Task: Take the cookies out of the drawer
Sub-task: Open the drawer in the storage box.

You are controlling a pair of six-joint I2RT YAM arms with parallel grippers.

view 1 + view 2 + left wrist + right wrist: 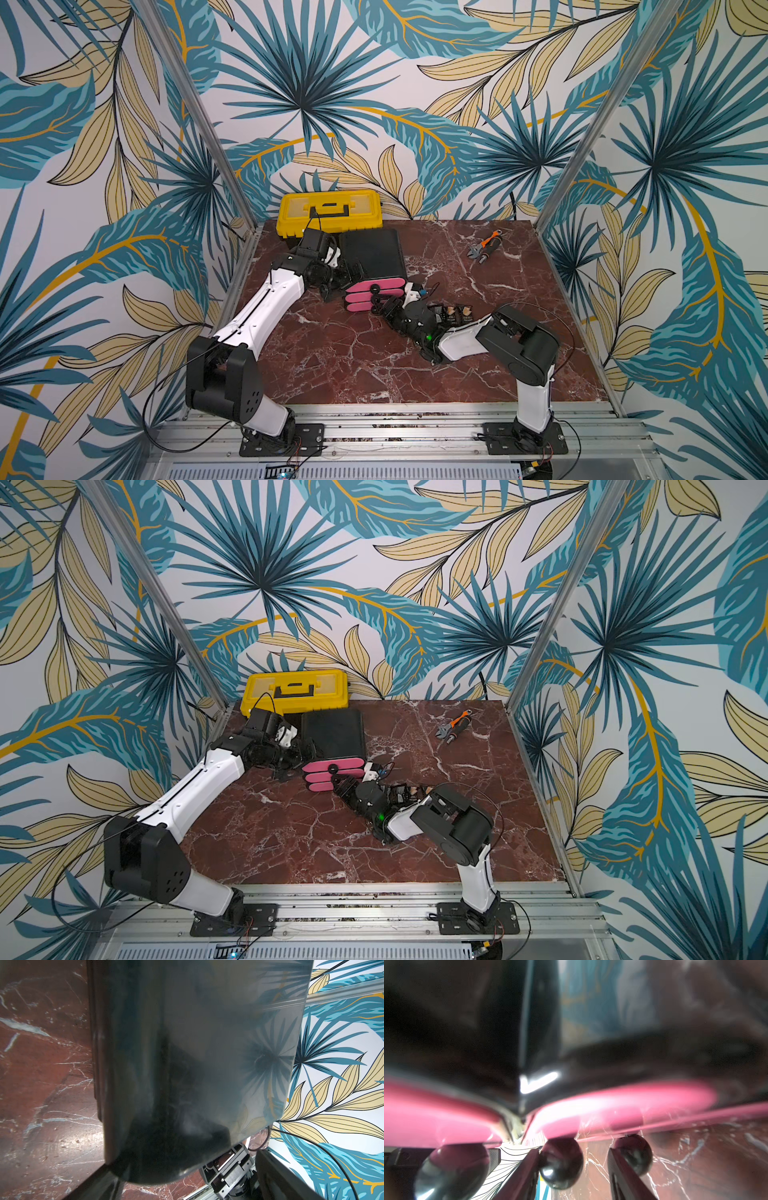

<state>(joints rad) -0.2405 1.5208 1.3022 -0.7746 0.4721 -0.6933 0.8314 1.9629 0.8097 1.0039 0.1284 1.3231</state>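
Pink drawers [357, 286] — three, three black knobs [560, 1163], right gripper [574, 1157] spread around one, left gripper [337, 279] unclear

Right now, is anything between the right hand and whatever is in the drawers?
Yes: the pink drawer fronts look shut, hiding what is inside. The right hand sits at a knob, with nothing visible between them.

A robot laboratory test cell: white-and-black robot arms [266, 307] bolted on an aluminium rail [395, 428], a red-brown marble-patterned tabletop [353, 365], and palm-leaf wallpaper panels [299, 104] around. A yellow plastic toolbox [330, 212] stands just behind the left gripper [347, 274]. An orange-handled wrench [484, 247] lies well beyond the right gripper [380, 301].
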